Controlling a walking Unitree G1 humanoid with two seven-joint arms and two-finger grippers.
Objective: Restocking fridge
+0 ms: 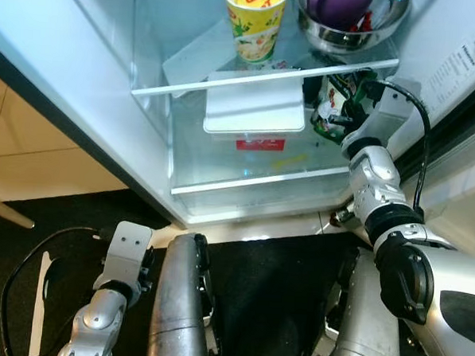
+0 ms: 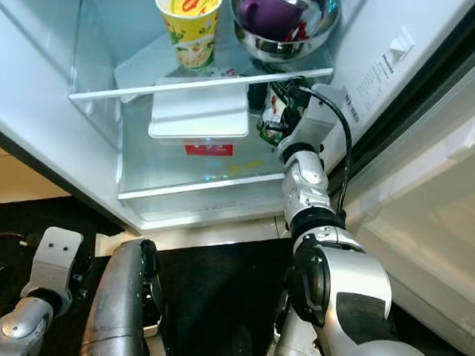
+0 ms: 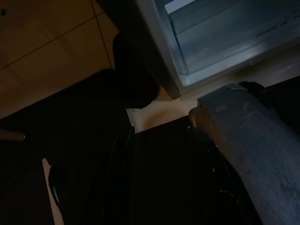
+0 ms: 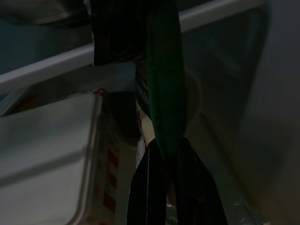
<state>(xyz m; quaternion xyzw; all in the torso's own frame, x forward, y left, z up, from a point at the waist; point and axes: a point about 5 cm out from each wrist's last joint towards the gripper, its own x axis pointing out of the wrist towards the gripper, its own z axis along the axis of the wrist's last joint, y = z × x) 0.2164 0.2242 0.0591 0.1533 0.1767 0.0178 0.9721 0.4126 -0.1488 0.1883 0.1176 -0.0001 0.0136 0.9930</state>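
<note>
The fridge stands open before me. On its lower glass shelf point(image 1: 246, 166) lies a white lidded container point(image 1: 253, 111) with a red label. To the right of it, my right gripper point(image 1: 338, 119) reaches in under the upper shelf and is shut on a green packet point(image 1: 333, 99). In the right wrist view the green packet point(image 4: 164, 93) hangs upright, pinched between the black fingers point(image 4: 145, 187), close beside the container point(image 4: 47, 154). My left arm point(image 1: 112, 291) hangs idle low on the left by my leg.
The upper shelf point(image 1: 227, 80) carries a yellow noodle cup point(image 1: 254, 19) and a steel bowl point(image 1: 349, 28) holding something purple. The fridge's right wall and open door point(image 2: 428, 180) stand close to my right arm. Below are a dark mat and beige floor tiles point(image 1: 32, 151).
</note>
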